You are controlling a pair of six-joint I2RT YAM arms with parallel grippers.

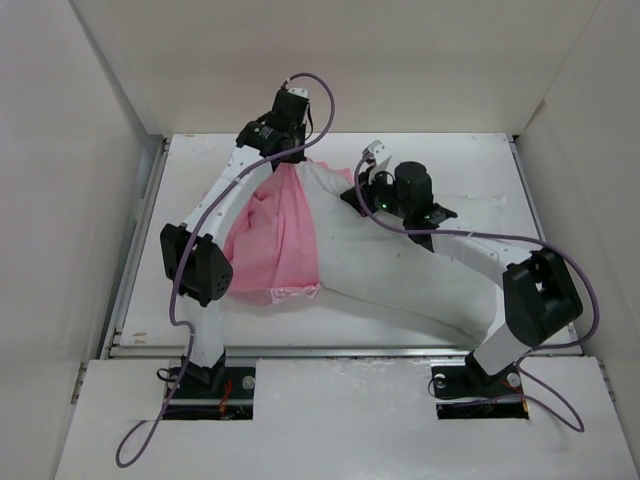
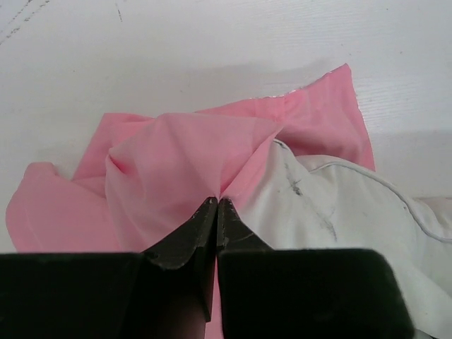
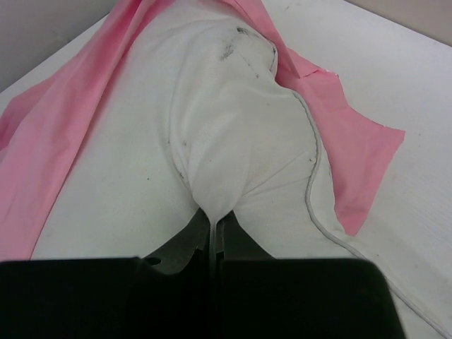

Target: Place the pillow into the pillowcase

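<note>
While the pillow (image 3: pixel 233 134) lies partly inside the pillowcase (image 2: pixel 169 162), left hand (image 2: pixel 216 206) pinches pink pillowcase cloth. A fold of pillow sits clamped in right hand (image 3: pixel 214 224).

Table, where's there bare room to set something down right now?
Bare table shows at the far right corner, between the pillow and the back wall, and along the left edge, outside the left arm. The middle is crowded: pillow, pillowcase and both arms over them.
</note>
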